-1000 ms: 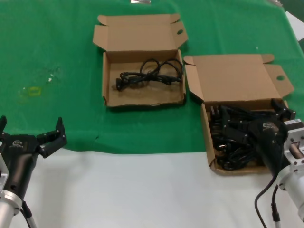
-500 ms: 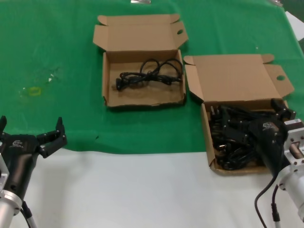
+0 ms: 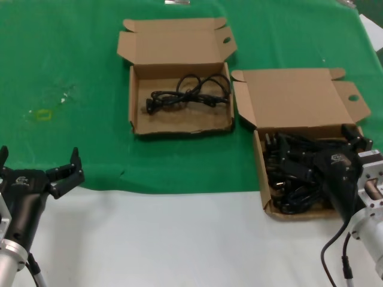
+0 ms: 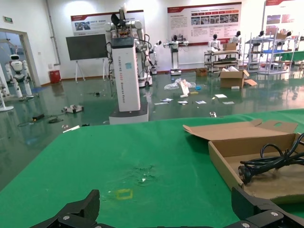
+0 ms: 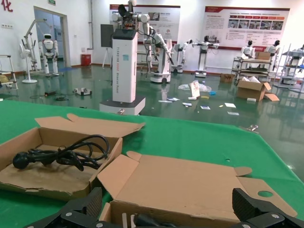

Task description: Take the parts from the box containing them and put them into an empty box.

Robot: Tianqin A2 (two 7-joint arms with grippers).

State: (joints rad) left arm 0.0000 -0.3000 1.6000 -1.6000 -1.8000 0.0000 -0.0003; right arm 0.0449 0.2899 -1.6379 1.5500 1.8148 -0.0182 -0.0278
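Covering the table, green cloth (image 3: 72, 54) meets white tabletop (image 3: 179, 239).

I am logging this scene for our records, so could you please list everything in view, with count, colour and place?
Left box: one, brown cardboard, lid open, far on the green cloth.
Right box: one, brown cardboard, lid open, nearer, on the robot's right.
Single cord: one, black, lying in the left box.
Cord pile: several, black, filling the right box.
Green cloth: one, covering the far table.
White table edge: one, nearest the robot.
Left gripper: one, black, open, at the cloth's near edge.
Right gripper: one, black, open, over the right box.
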